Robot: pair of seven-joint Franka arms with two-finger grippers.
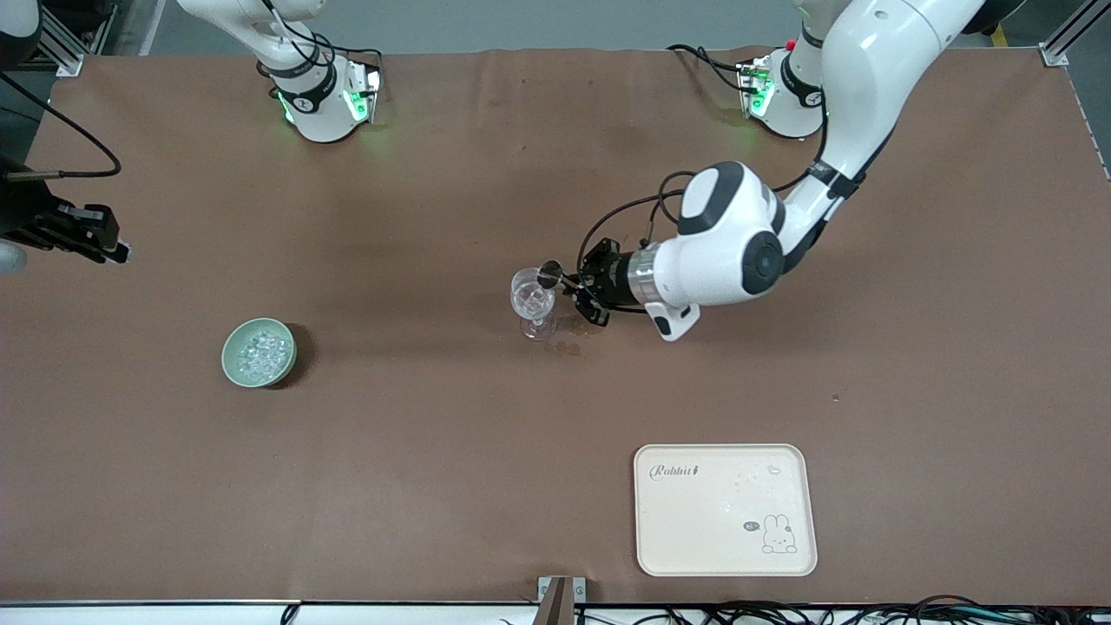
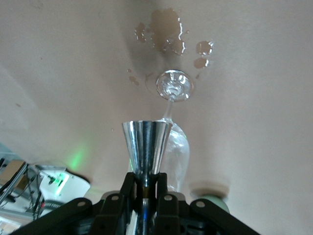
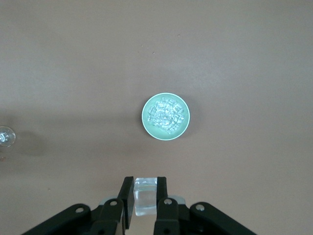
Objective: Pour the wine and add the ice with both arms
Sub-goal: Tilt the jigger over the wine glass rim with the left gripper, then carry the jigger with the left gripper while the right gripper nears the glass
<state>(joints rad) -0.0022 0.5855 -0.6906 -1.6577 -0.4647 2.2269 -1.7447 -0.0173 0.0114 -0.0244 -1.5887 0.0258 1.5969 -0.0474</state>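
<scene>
A clear stemmed wine glass (image 1: 532,301) stands mid-table. My left gripper (image 1: 583,291) is shut on the stem of a shiny metal jigger (image 1: 550,274), which lies on its side with its mouth at the glass rim. In the left wrist view the jigger (image 2: 145,144) sits in front of the glass (image 2: 177,147), clamped in the left gripper (image 2: 145,188). The ice (image 1: 260,351) fills a pale green bowl (image 1: 234,360) toward the right arm's end. My right gripper (image 1: 113,250) hangs high over that end, shut on a clear glassy block (image 3: 145,196). The right wrist view looks down on the ice (image 3: 166,116).
Spilled drops (image 1: 568,347) wet the brown table beside the glass foot, and the spilled drops (image 2: 168,34) also show in the left wrist view. A cream tray (image 1: 725,538) with a rabbit print lies near the front edge, toward the left arm's end.
</scene>
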